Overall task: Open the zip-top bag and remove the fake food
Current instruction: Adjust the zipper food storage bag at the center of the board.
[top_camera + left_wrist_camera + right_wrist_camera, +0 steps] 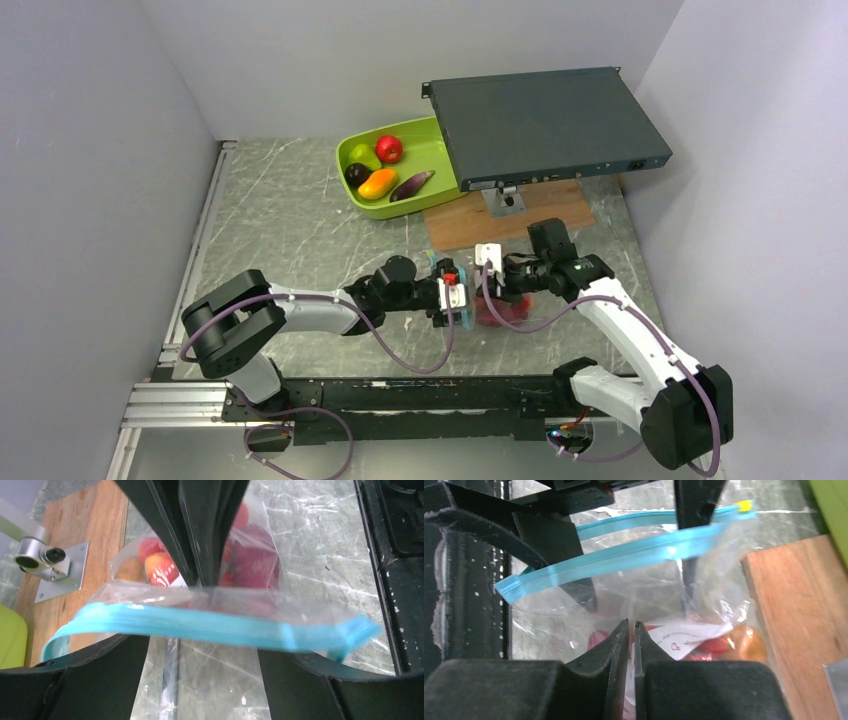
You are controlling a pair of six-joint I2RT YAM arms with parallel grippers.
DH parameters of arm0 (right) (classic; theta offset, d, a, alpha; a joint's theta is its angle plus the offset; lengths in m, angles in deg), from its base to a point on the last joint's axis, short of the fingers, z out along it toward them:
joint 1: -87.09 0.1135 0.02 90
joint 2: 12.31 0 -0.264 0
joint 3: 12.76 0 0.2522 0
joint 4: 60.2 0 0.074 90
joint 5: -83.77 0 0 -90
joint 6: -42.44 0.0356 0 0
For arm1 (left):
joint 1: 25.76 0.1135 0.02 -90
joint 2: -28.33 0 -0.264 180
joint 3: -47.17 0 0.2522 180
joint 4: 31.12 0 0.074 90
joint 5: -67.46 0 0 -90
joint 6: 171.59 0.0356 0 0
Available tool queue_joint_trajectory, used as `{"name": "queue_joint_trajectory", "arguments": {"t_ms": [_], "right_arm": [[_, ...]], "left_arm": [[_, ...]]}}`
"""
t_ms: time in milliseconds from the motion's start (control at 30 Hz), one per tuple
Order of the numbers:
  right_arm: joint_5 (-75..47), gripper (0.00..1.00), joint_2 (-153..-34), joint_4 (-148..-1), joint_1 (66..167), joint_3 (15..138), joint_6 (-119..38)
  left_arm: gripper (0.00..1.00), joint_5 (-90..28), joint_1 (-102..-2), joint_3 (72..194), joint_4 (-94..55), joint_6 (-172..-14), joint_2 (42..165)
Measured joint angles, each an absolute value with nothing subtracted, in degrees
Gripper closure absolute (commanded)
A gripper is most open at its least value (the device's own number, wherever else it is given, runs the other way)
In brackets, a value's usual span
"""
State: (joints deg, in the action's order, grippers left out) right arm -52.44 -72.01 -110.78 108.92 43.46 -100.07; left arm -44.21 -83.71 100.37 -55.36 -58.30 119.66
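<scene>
The left arm (310, 312) lies low across the lower middle of the frame and reaches to the right, its jaws spread wide apart. The right arm (625, 315) bends up from the lower right and reaches left. Its jaws are pressed together at the tips, just beside the left arm's jaws.

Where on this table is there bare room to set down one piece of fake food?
Free: the grey marbled table left of the lime-green plastic tray, up to the left wall. Crowded: the middle, around the clear plastic zip-top bag, and the brown wooden board under the dark flat box.
</scene>
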Motion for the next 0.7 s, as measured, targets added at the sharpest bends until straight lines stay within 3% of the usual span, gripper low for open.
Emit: {"name": "queue_joint_trajectory", "arguments": {"t_ms": [33,100,333,700], "right_arm": [[-52.53,0.84,-71.44,-111.5,108.07,43.87,-100.71],[-52.36,0.99,-70.59,-112.57,107.02,44.25,-102.11],[-52.49,1.0,-69.8,-115.06,106.03,44.25,-103.99],[-58.87,1.0,-70.63,-116.17,105.49,47.37,-102.37]], "left_arm": [[0.16,-43.92,-83.69,99.84,-55.82,-58.3,119.66],[0.16,-43.71,-83.15,98.64,-56.98,-58.49,119.66],[0.19,-49.32,-77.51,97.77,-61.7,-62.12,121.23],[0.33,-57.89,-76.46,103.25,-61.85,-64.68,124.82]]}}
